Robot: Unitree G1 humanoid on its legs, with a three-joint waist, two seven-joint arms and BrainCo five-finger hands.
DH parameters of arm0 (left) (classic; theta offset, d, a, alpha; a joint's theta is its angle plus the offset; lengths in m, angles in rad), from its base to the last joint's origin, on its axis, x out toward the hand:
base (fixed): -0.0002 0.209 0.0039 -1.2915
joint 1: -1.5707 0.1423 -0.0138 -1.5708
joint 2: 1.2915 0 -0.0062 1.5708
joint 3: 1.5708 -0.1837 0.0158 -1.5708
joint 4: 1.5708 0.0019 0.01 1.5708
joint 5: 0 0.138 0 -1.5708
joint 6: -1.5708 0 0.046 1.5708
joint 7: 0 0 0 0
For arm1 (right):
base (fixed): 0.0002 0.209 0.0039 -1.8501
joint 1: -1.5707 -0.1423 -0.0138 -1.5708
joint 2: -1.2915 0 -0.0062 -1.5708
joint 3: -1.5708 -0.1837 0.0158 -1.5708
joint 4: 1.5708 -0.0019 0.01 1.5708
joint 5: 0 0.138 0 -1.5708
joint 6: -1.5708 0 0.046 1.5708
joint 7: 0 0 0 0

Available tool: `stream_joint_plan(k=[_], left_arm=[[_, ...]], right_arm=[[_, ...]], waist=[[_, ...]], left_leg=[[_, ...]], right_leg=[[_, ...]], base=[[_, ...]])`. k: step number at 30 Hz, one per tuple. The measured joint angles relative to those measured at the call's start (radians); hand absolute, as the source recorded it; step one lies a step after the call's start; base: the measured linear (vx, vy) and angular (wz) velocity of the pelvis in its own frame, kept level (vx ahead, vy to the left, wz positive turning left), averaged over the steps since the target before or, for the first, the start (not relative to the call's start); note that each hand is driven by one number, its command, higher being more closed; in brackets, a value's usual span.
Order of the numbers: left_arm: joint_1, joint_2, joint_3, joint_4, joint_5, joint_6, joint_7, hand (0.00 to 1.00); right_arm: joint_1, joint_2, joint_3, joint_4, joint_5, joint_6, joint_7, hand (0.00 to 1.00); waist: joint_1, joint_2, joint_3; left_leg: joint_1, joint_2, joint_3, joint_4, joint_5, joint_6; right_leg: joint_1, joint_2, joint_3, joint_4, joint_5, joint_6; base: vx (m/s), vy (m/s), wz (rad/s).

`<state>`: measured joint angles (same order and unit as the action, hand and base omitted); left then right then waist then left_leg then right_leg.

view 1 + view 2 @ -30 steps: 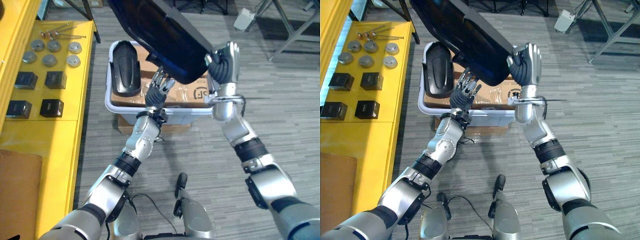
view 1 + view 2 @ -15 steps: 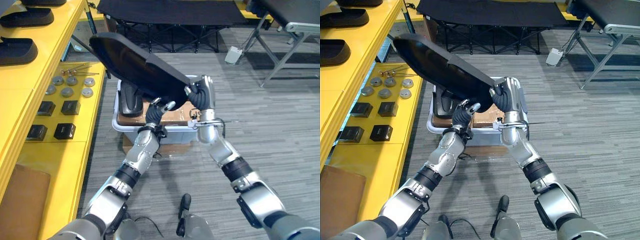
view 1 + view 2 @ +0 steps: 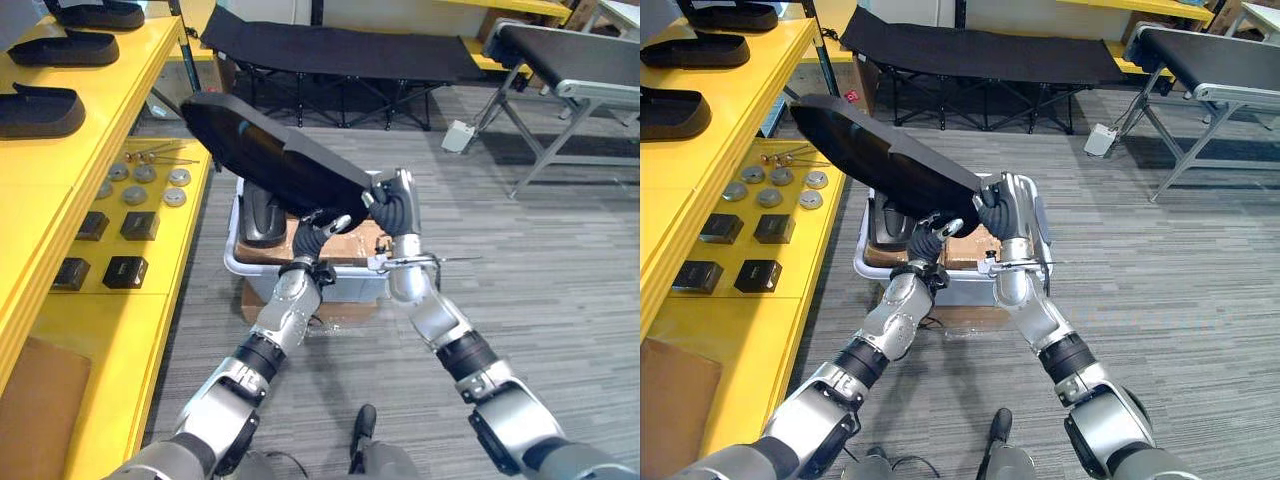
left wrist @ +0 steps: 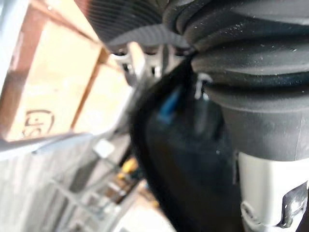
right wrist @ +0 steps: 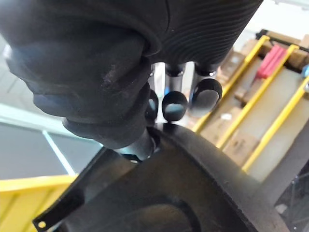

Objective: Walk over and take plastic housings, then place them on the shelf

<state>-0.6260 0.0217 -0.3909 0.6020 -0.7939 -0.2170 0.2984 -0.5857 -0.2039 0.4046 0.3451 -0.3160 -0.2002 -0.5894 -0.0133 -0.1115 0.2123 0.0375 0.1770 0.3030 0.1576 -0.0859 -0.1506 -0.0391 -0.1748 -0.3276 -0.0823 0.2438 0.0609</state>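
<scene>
A large black plastic housing [image 3: 265, 155] is held tilted in the air above the bin, its far end pointing toward the yellow shelf. My right hand [image 3: 392, 205] is shut on its near right edge; its fingertips [image 5: 174, 104] hook over the housing's rim [image 5: 169, 193]. From beneath, my left hand [image 3: 318, 228] props the underside with nearly straight fingers. The housing's dark edge [image 4: 183, 159] runs close past that hand. A second black housing [image 3: 262, 215] stands in the grey bin [image 3: 232, 262] on cardboard [image 4: 53, 82].
A yellow shelf unit [image 3: 100, 130] runs along the left, with black housings [image 3: 40, 108] on its upper level and metal discs [image 3: 140, 180] and small black boxes [image 3: 105, 270] lower down. Behind the bin stands a black folding cot [image 3: 340, 50]. A conveyor frame [image 3: 570, 60] stands far right.
The camera has tilted up, bringing in the shelf's upper level and the room behind. Both hands keep the housing, which now sits higher above the bin.
</scene>
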Motion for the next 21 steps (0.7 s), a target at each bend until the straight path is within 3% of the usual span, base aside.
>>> stream_joint_plan(k=[10, 11, 14, 21], left_arm=[[0.012, -0.071, 0.111, 0.0, -0.212, -0.153, 0.056, 0.0], [0.013, -0.07, 0.126, 0.0, -0.235, -0.161, 0.058, 1.0], [0.018, -0.072, 0.138, 0.0, -0.308, -0.19, 0.058, 1.0], [0.024, -0.084, 0.178, 0.0, -0.329, -0.229, 0.058, 1.0]], right_arm=[[0.113, 0.018, -0.003, -0.025, 0.028, 0.0, 0.002, 1.0], [0.123, 0.023, -0.003, -0.025, 0.028, 0.0, 0.002, 1.0], [0.134, 0.036, -0.001, -0.025, 0.027, 0.0, 0.003, 1.0], [0.182, 0.072, 0.011, -0.081, 0.026, 0.0, 0.002, 1.0]], waist=[[-0.003, 0.003, -0.002], [-0.003, 0.002, -0.002], [-0.002, 0.001, -0.003], [-0.003, -0.005, -0.016]], left_leg=[[0.013, -0.001, 0.006, -0.014, 0.001, -0.003], [0.013, -0.001, 0.005, -0.014, 0.001, -0.002], [0.013, -0.002, 0.001, -0.014, 0.001, -0.002], [0.012, -0.005, -0.003, -0.014, -0.001, 0.001]], right_leg=[[0.002, 0.0, 0.0, 0.0, -0.01, 0.004], [0.003, 0.0, -0.001, 0.0, -0.009, 0.005], [0.006, 0.0, -0.002, 0.0, -0.008, 0.005], [0.009, -0.003, -0.002, 0.0, -0.007, 0.007]], base=[[0.0, 0.0, -0.02], [0.03, 0.016, 0.03], [0.03, 0.021, 0.04], [0.01, 0.006, 0.01]])
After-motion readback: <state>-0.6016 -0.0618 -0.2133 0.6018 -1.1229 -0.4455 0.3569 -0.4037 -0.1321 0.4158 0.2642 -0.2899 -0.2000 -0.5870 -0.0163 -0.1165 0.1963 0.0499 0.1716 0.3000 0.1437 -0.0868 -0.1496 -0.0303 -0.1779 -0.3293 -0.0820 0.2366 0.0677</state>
